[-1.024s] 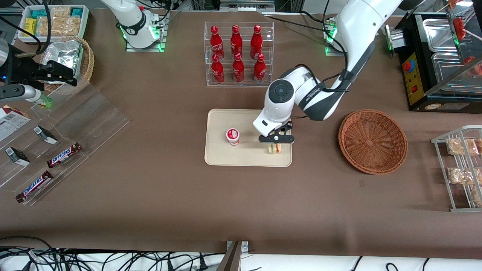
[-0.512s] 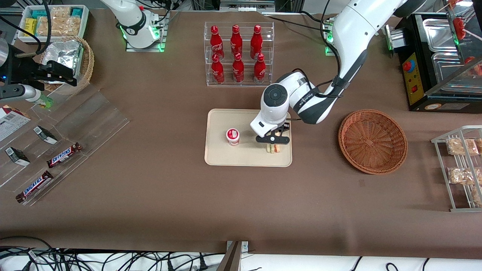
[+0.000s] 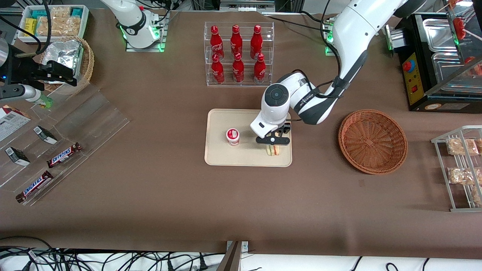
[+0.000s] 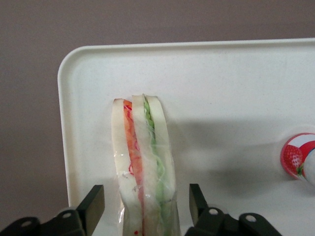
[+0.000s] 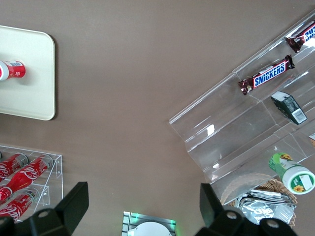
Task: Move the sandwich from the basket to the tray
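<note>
- Standing on edge on the tray (image 3: 218, 156), the sandwich (image 3: 273, 150) sits near the corner toward the basket (image 3: 372, 141).
- The gripper (image 4: 146, 212) straddles it, fingers (image 4: 93, 204) apart, not touching.
- A strawberry cup (image 3: 232, 136) stands mid-tray.

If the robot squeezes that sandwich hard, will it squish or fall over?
Probably squish: the sandwich is soft white bread with thin filling layers. Its clear wrap looks smooth, so it may slip a little. It stands on a narrow edge on the tray, so a nudge might tip it. The gripper sits open around it, fingers apart from the bread.
</note>
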